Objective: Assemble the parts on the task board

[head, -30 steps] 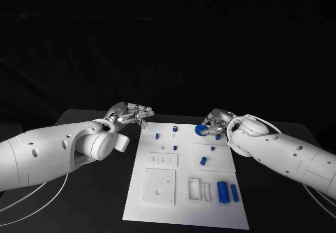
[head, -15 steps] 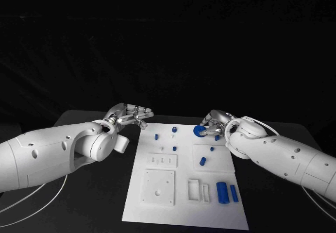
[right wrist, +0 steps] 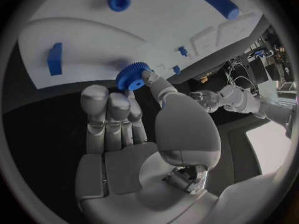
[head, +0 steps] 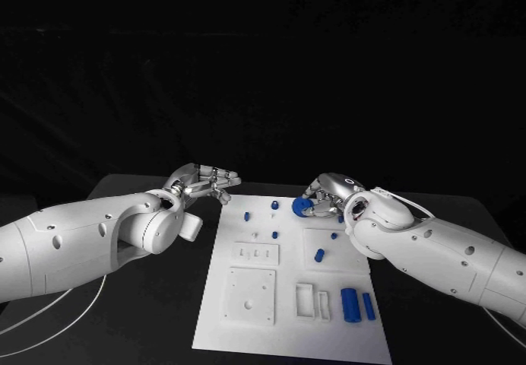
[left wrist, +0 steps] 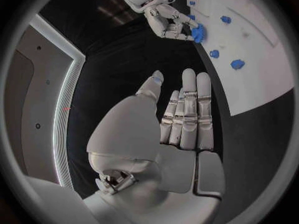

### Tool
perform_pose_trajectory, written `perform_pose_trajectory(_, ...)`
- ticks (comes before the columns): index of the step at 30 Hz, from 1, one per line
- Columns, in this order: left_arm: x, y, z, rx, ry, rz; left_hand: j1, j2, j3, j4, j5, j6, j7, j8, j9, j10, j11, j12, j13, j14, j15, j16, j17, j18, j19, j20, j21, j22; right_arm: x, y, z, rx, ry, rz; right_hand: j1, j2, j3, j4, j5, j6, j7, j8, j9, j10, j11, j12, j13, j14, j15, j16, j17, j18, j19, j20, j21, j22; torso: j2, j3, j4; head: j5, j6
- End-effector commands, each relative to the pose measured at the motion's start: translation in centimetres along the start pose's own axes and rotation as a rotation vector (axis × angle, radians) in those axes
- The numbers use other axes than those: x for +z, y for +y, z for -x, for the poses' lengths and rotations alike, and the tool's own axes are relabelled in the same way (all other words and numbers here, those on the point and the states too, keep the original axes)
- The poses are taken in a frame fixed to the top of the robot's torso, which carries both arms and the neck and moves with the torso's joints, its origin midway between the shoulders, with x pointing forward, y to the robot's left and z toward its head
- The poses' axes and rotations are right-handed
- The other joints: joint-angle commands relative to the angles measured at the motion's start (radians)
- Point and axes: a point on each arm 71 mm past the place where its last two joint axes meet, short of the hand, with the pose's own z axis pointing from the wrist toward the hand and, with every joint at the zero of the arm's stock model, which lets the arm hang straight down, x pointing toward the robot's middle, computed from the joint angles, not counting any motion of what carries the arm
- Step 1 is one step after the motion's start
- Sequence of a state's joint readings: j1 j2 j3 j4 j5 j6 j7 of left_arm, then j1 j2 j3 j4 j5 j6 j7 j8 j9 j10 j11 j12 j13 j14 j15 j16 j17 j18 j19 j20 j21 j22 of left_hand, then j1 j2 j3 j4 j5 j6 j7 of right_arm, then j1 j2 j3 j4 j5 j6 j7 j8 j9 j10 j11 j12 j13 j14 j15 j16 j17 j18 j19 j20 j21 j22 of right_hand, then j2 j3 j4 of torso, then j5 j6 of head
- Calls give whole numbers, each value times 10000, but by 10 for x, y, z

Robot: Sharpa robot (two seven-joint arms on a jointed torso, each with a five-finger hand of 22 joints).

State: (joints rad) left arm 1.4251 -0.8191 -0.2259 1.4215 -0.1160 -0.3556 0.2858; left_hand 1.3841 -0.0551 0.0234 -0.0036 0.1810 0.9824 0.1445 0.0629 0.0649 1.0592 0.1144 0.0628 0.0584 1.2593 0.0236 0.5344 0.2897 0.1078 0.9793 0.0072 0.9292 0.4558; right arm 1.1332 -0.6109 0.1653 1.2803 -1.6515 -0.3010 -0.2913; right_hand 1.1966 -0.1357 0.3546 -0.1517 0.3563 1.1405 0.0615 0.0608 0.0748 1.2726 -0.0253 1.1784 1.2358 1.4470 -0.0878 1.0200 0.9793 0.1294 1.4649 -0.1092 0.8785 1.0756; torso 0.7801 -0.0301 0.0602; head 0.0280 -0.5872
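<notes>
Since the earlier frames, the right hand (head: 320,199) has carried the blue gear (head: 300,206) leftward across the upper part of the head picture, over the top end of the white board (head: 287,334); the left hand (head: 204,181) has kept its place.

Right hand: it pinches the gear between thumb and fingertips, as the right wrist view shows, with the toothed rim (right wrist: 130,76) peeking out above the fingers (right wrist: 118,117). Whether the gear touches the board or hangs just above it cannot be told; the hand covers its underside.

Left hand: it hovers over the dark surface (head: 131,186) at the board's upper left corner, holding nothing, fingers straight and close together in its own wrist view (left wrist: 184,115).

On the board, small blue pegs (head: 247,216) stand in the upper part, partly hidden behind the right forearm on the right side. Two blue cylinders (head: 349,303) lie side by side at lower right, just beside white rectangular slots (head: 305,297). A square plate with holes (head: 250,292) sits at lower left. The pegs are too small to make out their shape.
</notes>
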Motion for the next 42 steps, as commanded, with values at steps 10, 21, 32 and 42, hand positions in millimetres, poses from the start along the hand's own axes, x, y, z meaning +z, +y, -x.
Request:
perform_pose_trajectory(10, 0, -2, -2, -44, 107, -123, 8, 48, -31, -33, -19, -53, -3, -5, 3, -81, 13, -19, 11, 35, 37, -40, -9, 173, -9, 34, 38, -9, -4, 44, 4, -808, -1062, 1159, 46, -169, 255, 61, -226, 746, -34, 24, 338, 56, -34, -66, 7, -23, -68, -63, -6, -52, 542, -57, -35, 18, 12, -27, 25, 35, 13)
perform_pose_trajectory(21, 1, -2, -4, -47, 154, -129, 38, 53, -27, -58, 3, -46, -2, -4, 3, -69, 11, -17, 11, 33, 34, -39, -9, 174, -11, 32, 56, -37, 1, 59, -17, -1071, -757, 1441, 24, -179, 296, 95, -276, 725, -27, 24, 319, 35, -29, -95, -8, -27, -65, -87, -24, -44, 538, -55, -64, -2, 29, -18, 42, 114, 15)
perform_pose_trajectory(32, 2, -2, -5, -50, 192, -118, 68, 75, -25, -105, 25, -46, 3, -5, 2, -67, 12, -17, 11, 28, 32, -40, -9, 174, -17, 29, 71, -51, 6, 73, -28, -1111, -680, 1672, 45, -177, 304, 85, -252, 718, -23, 23, 309, 44, -30, -90, -3, -24, -67, -93, -25, -32, 538, -56, -82, -15, 23, -13, 22, 196, -11)
perform_pose_trajectory(42, 3, -2, -6, -50, 209, -117, 66, 86, -27, -127, 38, -43, 5, -5, 2, -69, 13, -19, 10, 26, 31, -40, -9, 174, -19, 27, 84, -55, 10, 77, -33, -1158, -627, 1687, 46, -177, 302, 83, -263, 705, -19, 24, 302, 38, -29, -100, -8, -24, -65, -100, -29, -24, 540, -54, -80, -15, 22, -9, 15, 223, -55)
